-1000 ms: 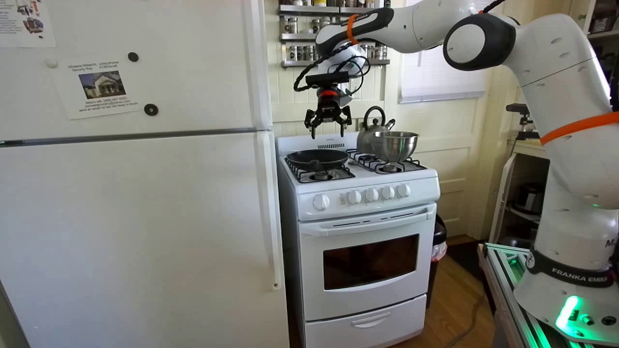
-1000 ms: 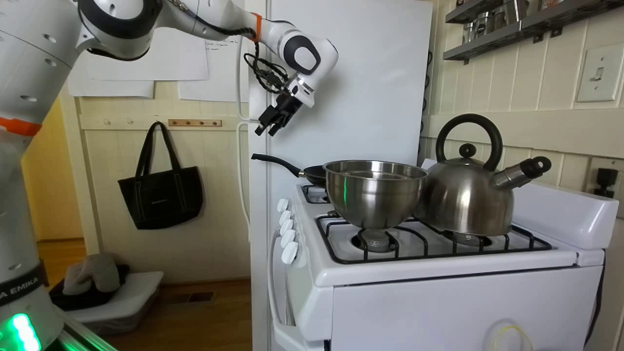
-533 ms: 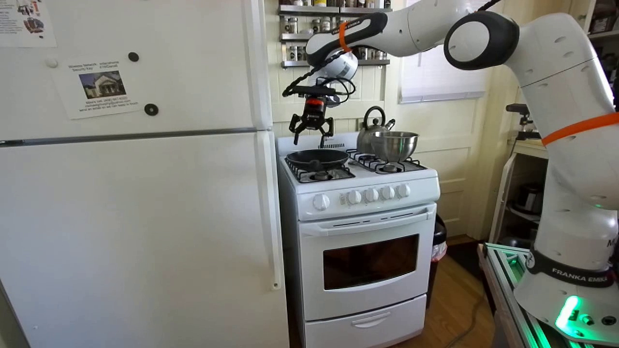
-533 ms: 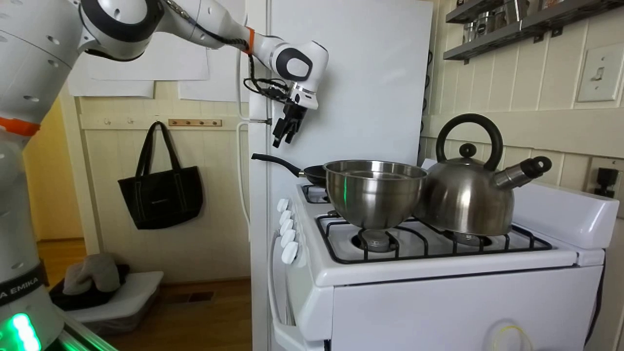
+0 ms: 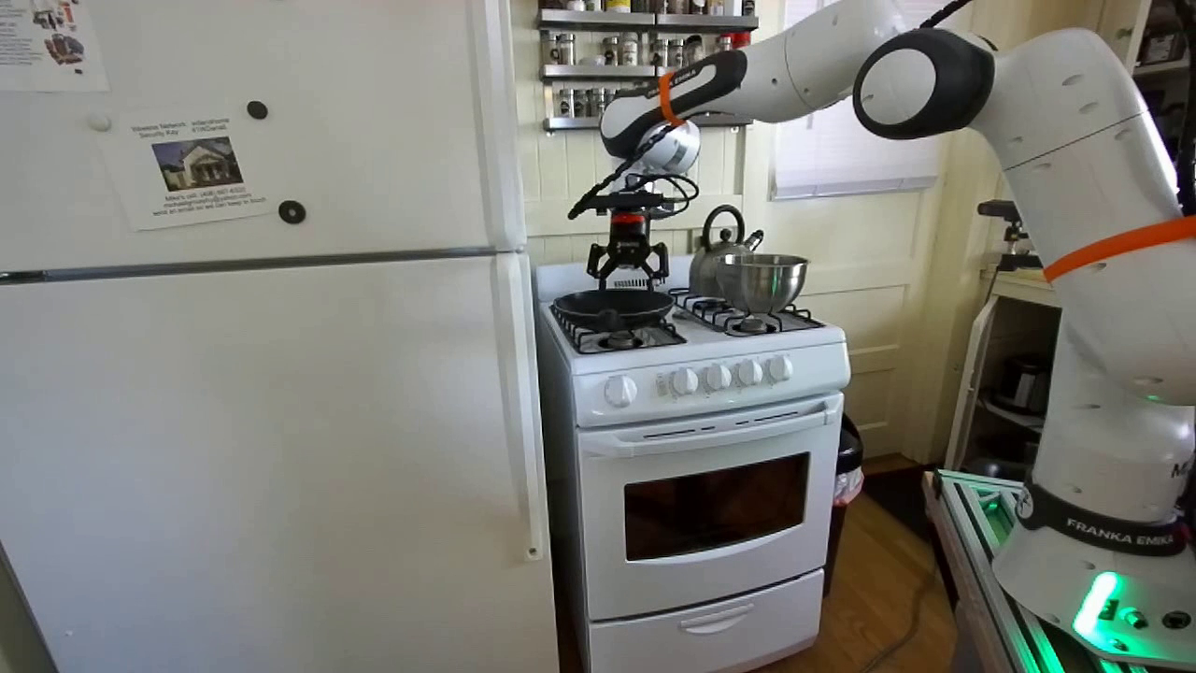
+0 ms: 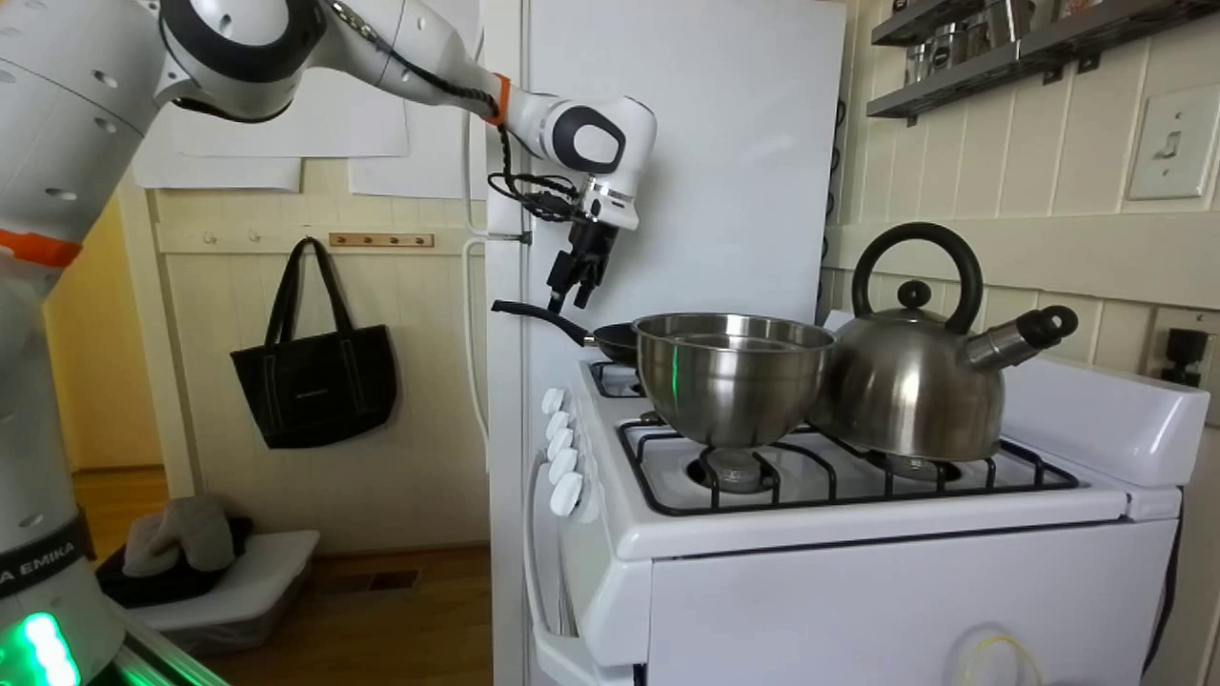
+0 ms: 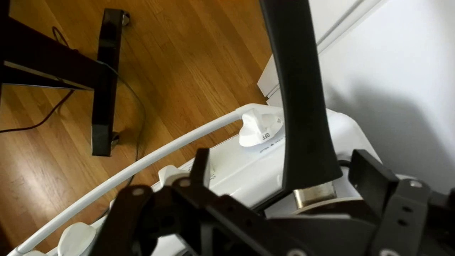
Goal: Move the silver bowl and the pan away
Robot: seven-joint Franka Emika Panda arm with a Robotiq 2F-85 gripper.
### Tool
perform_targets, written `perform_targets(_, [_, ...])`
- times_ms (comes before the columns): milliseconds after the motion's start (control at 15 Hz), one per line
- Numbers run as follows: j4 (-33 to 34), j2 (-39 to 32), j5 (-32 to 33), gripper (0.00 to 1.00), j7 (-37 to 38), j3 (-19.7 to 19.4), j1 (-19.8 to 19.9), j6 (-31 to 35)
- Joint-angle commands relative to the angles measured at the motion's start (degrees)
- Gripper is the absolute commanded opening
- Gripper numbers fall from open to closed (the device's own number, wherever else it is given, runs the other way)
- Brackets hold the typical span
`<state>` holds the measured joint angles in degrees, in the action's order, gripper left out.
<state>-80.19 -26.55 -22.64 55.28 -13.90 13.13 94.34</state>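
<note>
In an exterior view we find the black two-fingered gripper (image 5: 632, 282) hanging over the dark, shallow, round pan (image 5: 613, 306), which sits on the white gas stove (image 5: 715, 575), on the side by the white refrigerator (image 5: 280, 393). The shiny silver, round metal bowl (image 5: 763, 283) is on the stove too, so neither has been moved away yet; we judge the step in hand to be lining up a grasp on the pan. Its inside is too dark for us to make out any contents.

In the wrist view, the pan's long black handle (image 7: 307, 103) runs between the jaws, which stand wide apart with nothing grasped. The handle looks off-centre, so the next move, we think, calls for centring on it, sinking until the fingers straddle it, then closing firmly before a level lift; a loose grip might let the pan tip.

In an exterior view a fingertip (image 6: 556, 303) overlaps that handle, though we cannot tell whether they touch. The bowl stands upright; we see some inner wall, but its bottom is hidden, so we cannot say what it holds. Toward the stove's back stands a black-handled, brushed-metal kettle (image 6: 910, 395), lid on, contents hidden; whether it touches the bowl we cannot tell.
</note>
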Motion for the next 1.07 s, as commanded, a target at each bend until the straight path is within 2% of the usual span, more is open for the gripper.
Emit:
perform_targets(0, [-0.8, -1.2, -0.1, 1.0, 0.6, 1.7, 0.1, -0.4])
perform_targets(733, [1.0, -4.5, 1.1, 1.0, 0.0, 3.5, -0.8, 1.1])
perform_targets(800, [1.5, -4.8, 1.6, 1.0, 1.0, 3.2, -1.1, 1.6])
perform_targets(867, [2.8, -5.2, 2.7, 1.0, 3.6, 2.8, -1.4, -0.9])
perform_targets(933, [0.9, -4.0, 0.9, 1.0, 0.7, 3.6, -0.3, 0.1])
perform_targets(1000, [1.2, -4.1, 1.3, 1.0, 1.5, 3.5, -0.4, 0.0])
